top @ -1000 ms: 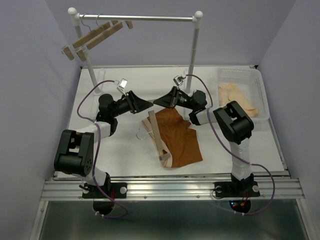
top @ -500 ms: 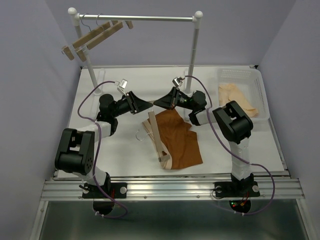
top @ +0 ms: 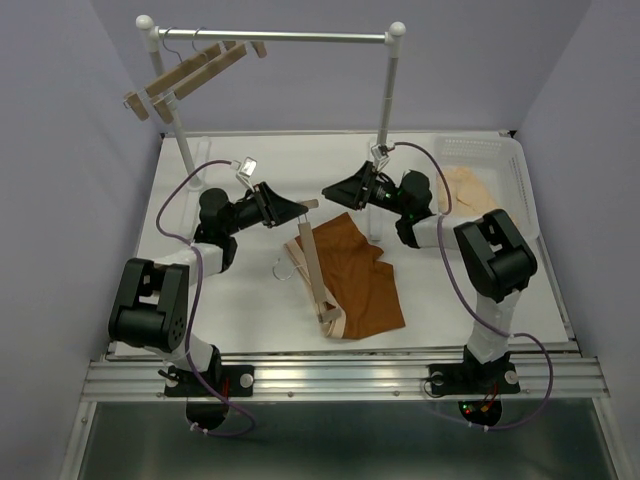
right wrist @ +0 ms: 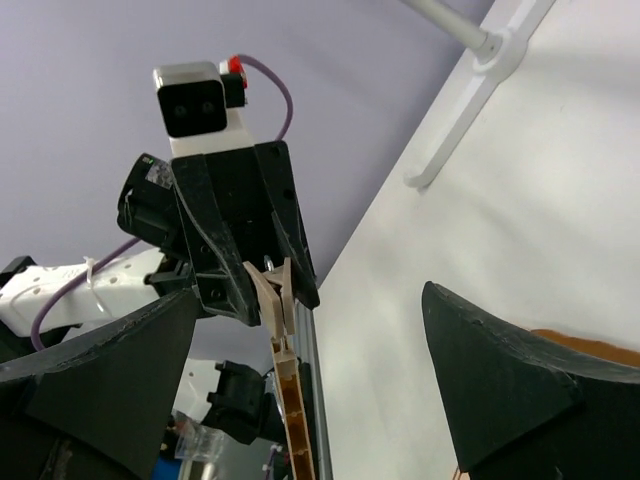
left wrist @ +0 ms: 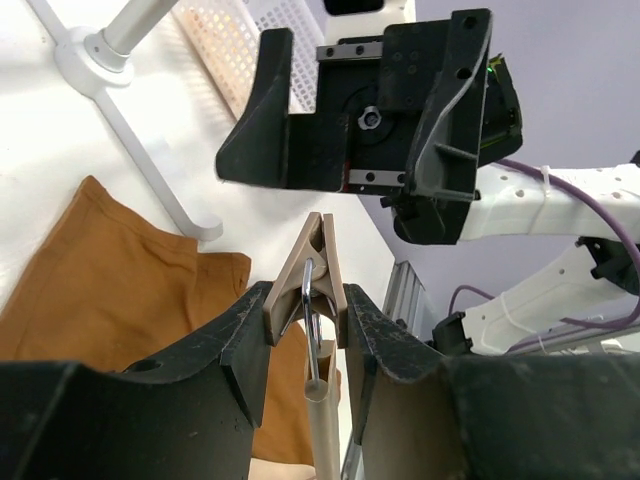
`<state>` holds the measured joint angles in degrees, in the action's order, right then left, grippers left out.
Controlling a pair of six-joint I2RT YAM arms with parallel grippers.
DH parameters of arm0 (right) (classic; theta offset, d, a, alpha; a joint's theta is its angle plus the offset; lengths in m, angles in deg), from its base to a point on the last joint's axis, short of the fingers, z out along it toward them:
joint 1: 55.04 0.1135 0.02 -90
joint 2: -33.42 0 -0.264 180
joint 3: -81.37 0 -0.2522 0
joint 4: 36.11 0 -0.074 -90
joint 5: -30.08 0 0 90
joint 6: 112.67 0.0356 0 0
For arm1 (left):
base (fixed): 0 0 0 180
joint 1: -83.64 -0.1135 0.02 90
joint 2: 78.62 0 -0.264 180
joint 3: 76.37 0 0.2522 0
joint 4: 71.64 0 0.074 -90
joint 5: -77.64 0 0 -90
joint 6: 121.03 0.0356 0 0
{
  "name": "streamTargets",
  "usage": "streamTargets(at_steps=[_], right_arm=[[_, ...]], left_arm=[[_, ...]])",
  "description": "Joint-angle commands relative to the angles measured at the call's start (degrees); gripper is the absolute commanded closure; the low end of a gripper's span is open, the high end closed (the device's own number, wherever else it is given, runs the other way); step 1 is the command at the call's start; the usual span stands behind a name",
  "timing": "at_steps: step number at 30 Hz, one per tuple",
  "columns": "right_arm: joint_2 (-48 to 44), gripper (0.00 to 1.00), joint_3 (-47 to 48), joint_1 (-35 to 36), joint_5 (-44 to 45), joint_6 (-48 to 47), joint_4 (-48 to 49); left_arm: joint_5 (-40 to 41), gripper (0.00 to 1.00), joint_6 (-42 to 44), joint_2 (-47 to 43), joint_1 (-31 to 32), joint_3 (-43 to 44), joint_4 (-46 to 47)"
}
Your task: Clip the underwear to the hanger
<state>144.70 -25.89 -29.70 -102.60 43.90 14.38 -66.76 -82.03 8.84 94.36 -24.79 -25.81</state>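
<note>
White table, lilac walls, top view.

- Lower centre: the underwear lies flat on the table, waistband towards the left. Not clipped yet, from what I can see.
- The hanger lies along its left edge, bar running near to far, wire hook off to the left.
- Centre: left gripper is part closed on the clip at the hanger's far end, one finger on each wooden leg. In the left wrist view the clip's tips look together with no fabric in them.
- Just beyond: right gripper has its jaws wide and holds nothing. It hangs over the underwear's far corner, facing the clip.
- Upper right: basket with a cream garment, not ours.
- Back: rail, spare hangers at upper left.

My read: first clip, set-up stage. Next the right gripper needs to pinch the far corner of the fabric and feed it in while the left squeezes the clip open, then lets go. Risk is the bar skidding under the squeeze.
</note>
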Motion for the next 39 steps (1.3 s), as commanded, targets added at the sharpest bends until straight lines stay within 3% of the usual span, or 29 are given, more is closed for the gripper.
streamTargets(at_steps=[1, 5, 6, 9, 12, 22, 28, 33, 39], right_arm=[[-2.56, 0.00, -0.97, -1.26, -1.88, -1.88, 0.70], [-7.13, 0.00, -1.42, -1.26, -0.13, -6.78, -5.07], [-7.92, 0.00, -0.89, -1.26, 1.87, -11.93, -12.49], [-10.47, 0.00, 0.17, -0.74, 5.92, -20.58, -23.08], [-11.00, 0.03, 1.65, -0.12, 5.07, -23.66, -26.09], [-7.49, 0.29, 6.05, 3.57, -0.65, -23.94, -26.37], [-10.99, 0.29, 0.10, 4.19, -3.20, -25.34, -23.82], [-13.55, 0.22, -6.67, 5.41, -3.64, -28.41, -26.10], [-12.23, 0.23, -7.04, 10.42, -2.85, -29.21, -25.40]], left_arm=[[2.88, 1.00, 1.70, -3.70, 0.09, -0.64, -0.09], [5.87, 1.00, 2.40, -3.96, 0.18, 0.41, -5.36], [5.79, 1.00, 2.05, -3.88, 0.09, 0.76, -5.45], [5.26, 1.00, 1.17, -3.96, 0.09, 0.85, -5.45], [4.65, 1.00, 0.82, -3.53, 0.18, 0.67, -5.37], [0.60, 1.00, -2.78, -0.72, 0.27, 0.06, 2.72], [1.04, 1.00, -3.75, 2.54, 0.27, 2.25, 2.11], [0.61, 1.00, -4.37, 3.68, 0.27, 3.48, 2.89], [1.22, 1.00, -4.46, 2.10, 0.35, 2.96, 3.07]])
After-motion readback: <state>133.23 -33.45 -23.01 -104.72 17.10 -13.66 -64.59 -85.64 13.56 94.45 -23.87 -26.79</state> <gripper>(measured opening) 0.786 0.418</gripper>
